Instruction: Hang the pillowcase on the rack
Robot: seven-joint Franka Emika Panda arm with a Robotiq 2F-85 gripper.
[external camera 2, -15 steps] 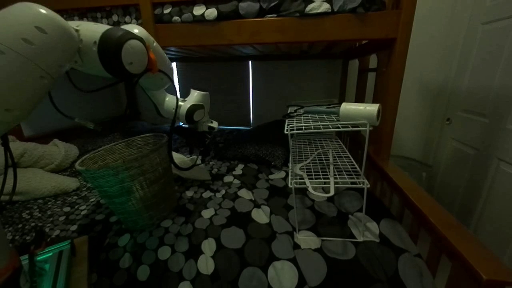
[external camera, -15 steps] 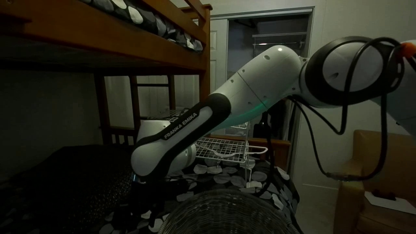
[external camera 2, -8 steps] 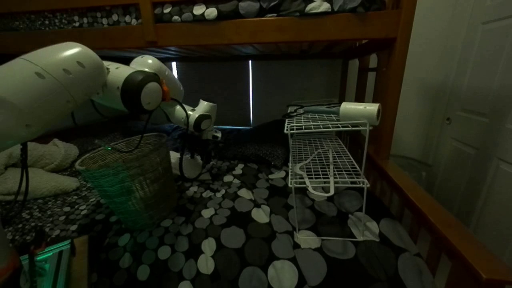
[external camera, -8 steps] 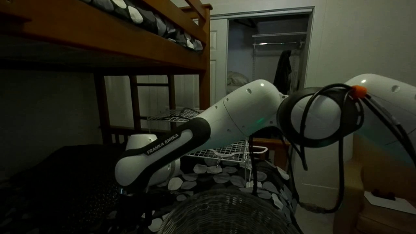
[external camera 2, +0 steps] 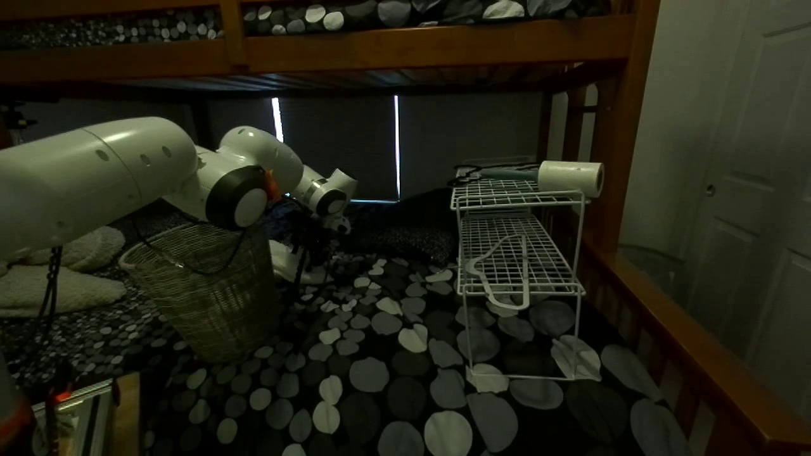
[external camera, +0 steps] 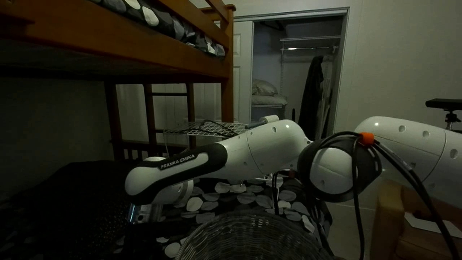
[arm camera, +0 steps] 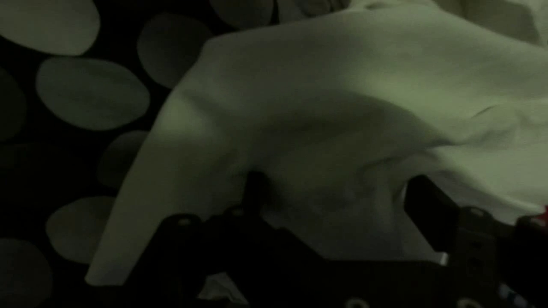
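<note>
The pillowcase is a crumpled white cloth (arm camera: 325, 72) that fills most of the wrist view. It lies on the dotted bedspread, and a small part of it (external camera 2: 284, 258) shows beside the basket in an exterior view. My gripper (arm camera: 338, 182) is open, its dark fingers wide apart over the cloth with nothing shut between them. Whether the fingertips touch the cloth is too dark to tell. The white wire rack (external camera 2: 521, 204) stands on the bed, well to the right of my gripper in that view. A white hanger (external camera 2: 525, 272) lies on its lower shelf, its end past the front edge.
A tall wicker basket (external camera 2: 215, 310) stands close beside my arm, with an arm cable hanging over it. A white cylinder (external camera 2: 570, 179) lies on the rack's top shelf. The upper bunk's wooden rail (external camera 2: 431, 52) runs overhead. Pale cushions (external camera 2: 60, 291) lie behind the basket.
My arm has come down, and the wrist is lower, nearer the bed and the cloth. The green light on the basket and arm has gone. The rack and hanger have not moved.
</note>
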